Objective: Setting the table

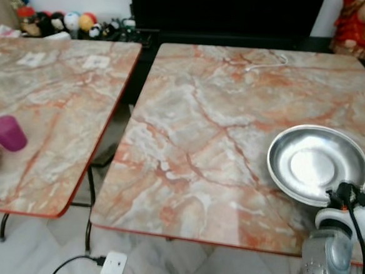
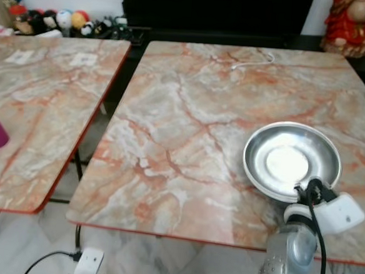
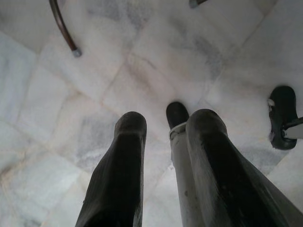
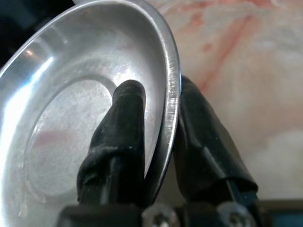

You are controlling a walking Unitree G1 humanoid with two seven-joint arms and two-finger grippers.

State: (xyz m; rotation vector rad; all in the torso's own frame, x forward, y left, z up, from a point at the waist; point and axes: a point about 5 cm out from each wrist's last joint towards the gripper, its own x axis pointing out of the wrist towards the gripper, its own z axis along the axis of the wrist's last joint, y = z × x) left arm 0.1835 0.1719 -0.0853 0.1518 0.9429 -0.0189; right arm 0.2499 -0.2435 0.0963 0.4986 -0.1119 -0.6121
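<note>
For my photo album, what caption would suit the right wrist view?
The right claw pinches the rim of a shiny steel plate, one finger inside, one outside, above the marble table.

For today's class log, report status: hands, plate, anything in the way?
Right hand shut on steel plate rim, over right table. Left hand idle, open, above floor. White cable at far edge, well off.

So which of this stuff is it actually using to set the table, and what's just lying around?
For the job:
- steel plate, pinched by its rim in the right gripper
- marble table it's held over

Just lying about:
- purple cup on the neighbouring table
- white cable at the table's far edge
- toys against the wall
- red figurine
- left gripper, hanging idle over the floor
</note>
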